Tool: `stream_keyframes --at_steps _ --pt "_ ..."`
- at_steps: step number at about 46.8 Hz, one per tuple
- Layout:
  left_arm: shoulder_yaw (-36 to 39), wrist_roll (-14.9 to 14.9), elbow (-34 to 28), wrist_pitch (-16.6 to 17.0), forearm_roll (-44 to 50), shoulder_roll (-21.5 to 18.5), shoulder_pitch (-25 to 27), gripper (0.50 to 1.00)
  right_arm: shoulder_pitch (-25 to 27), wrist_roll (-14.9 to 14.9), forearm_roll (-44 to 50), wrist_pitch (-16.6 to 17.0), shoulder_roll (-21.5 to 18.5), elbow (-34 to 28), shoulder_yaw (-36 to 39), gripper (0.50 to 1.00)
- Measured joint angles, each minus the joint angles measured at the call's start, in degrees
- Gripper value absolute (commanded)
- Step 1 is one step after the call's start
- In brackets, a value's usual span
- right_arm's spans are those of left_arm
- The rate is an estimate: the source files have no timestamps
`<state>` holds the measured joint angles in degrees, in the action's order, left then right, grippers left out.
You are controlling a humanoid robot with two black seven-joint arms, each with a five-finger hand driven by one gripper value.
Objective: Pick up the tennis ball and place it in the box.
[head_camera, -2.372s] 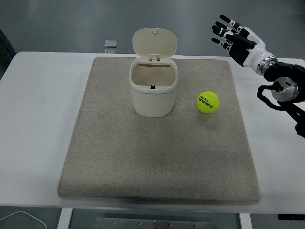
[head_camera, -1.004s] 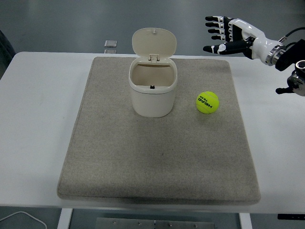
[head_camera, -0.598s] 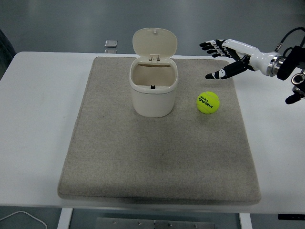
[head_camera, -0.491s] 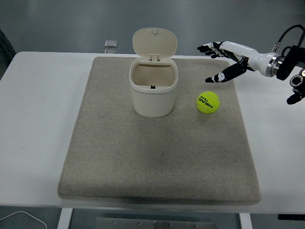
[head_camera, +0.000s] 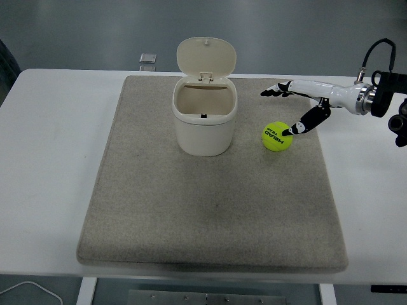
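Fingers spread, right hand (head_camera: 299, 105) over tennis ball (head_camera: 277, 136), thumb at its edge; reach step, next close around it.

Right arm enters from right edge, forearm roughly level, reaching left over worktop (head_camera: 51, 127). Right hand (head_camera: 299, 105) white-backed with black fingertips, palm facing down-left. Fingers (head_camera: 275, 91) extended and spread, pointing left; thumb (head_camera: 305, 122) angled down, tip at upper right of tennis ball (head_camera: 277, 136), contact unclear. No closure on anything. Black wrist joint and cable loop at far right. Left arm out of view.
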<state>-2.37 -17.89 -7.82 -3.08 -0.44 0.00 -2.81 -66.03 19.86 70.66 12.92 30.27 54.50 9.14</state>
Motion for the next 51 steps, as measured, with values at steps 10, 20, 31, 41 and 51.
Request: stream_keyframes --at_steps 10,20,31,41,51 --pt "0.0 0.0 0.0 0.0 0.0 0.0 0.0 0.992 0.5 0.4 0.9 -3.3 -0.7 0.0 -4.0 0.930" --pt "0.0 0.0 0.0 0.0 0.0 0.0 0.0 0.992 1.6 0.9 2.4 -5.9 -1.6 -0.3 -5.4 0.928" --pt "0.0 0.0 0.0 0.0 0.0 0.0 0.0 0.992 2.3 0.9 2.5 -7.3 -2.4 -0.7 -5.5 0.913" --pt "0.0 0.0 0.0 0.0 0.0 0.0 0.0 0.992 2.7 0.9 2.5 -7.7 -2.8 -0.8 -5.6 0.789" --pt "0.0 0.0 0.0 0.0 0.0 0.0 0.0 0.992 3.2 0.9 4.0 -7.7 -2.8 -0.9 -5.6 0.621"
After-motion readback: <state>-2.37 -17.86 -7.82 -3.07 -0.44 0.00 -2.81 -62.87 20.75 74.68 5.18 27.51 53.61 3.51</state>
